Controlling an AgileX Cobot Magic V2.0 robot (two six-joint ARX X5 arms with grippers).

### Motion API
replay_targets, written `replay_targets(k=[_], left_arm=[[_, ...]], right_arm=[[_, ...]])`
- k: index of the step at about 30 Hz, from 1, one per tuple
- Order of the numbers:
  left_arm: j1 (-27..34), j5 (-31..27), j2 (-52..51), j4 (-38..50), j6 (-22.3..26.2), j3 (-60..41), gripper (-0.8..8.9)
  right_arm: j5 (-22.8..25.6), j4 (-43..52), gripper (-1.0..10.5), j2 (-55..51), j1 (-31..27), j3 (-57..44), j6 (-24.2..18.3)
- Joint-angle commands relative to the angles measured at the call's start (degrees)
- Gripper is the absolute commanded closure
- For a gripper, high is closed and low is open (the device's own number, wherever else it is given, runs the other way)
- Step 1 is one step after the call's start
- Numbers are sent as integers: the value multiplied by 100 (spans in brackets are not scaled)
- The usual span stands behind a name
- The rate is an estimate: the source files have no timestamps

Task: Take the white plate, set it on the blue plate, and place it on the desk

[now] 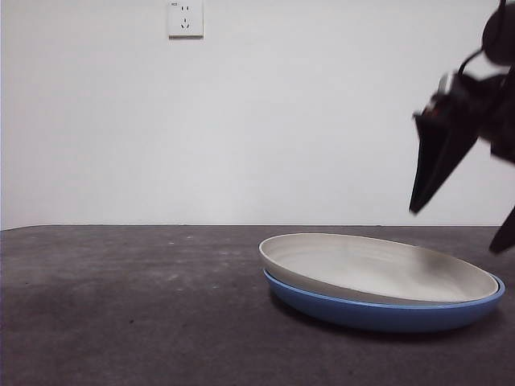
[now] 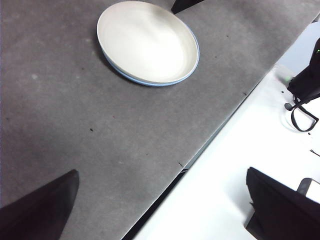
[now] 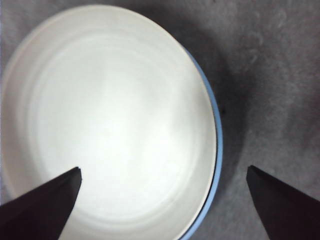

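1. The white plate [image 1: 378,269] sits nested inside the blue plate [image 1: 386,314] on the right side of the dark worktop [image 1: 129,305]; nothing lies in the white plate itself.
2. The white plate rests tilted, its left rim raised clear of the blue rim and its right edge sunk level with it. Both plates are round, mouths facing up.
3. The right end effector [image 3: 162,200] hangs above the stack with its jaws spread wide, empty, touching neither plate; the front view shows it dark at the right edge, partly cut off.
4. The left end effector [image 2: 162,200] waits well apart over the worktop's edge, jaws spread and empty.
5. Only a thin blue crescent of the lower plate shows in the wrist views; its inside is hidden.
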Motion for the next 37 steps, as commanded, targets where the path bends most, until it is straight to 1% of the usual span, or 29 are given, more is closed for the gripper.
replay_targets(k=[1,5,9,12,13,15,17,21,23,25,27,31,37], left_arm=[[-24,-20,13,173,-118,31,196],[-24,-20,15,284,-120,31,196],[-24,-20,15,378,-120,31,196],[-24,-20,15,435,-120,31,196],[-24,-20,15,435,-118,31,196],[-24,-20,22,435,-118,31,196],[-24,-20,22,435,-118,31,196],[-24,-20,22,435,-118,31,196],[-24,-20,22,435,-116,31,196],[-24,-20,22,431,-118,31,196],[-24,-20,22,422,-118,31,196],[-24,-20,22,424,-116,31,196],[-24,-20,22,428,-44,31,196]], right_arm=[[-24,127,357,317,2,46,-142],[-26,334,359,588,0,46,-153],[-59,398,435,780,2,46,-162],[-138,422,465,874,2,46,-168],[-131,439,500,903,0,46,-168],[-125,452,611,914,0,46,-168],[-120,457,745,944,0,46,-149],[-83,413,799,1036,-4,46,-122],[22,396,888,1095,-4,46,-87],[240,374,938,1104,-4,46,-46],[369,372,940,1099,-4,48,24],[328,297,940,1036,-31,105,50],[317,-184,940,758,35,514,153]])
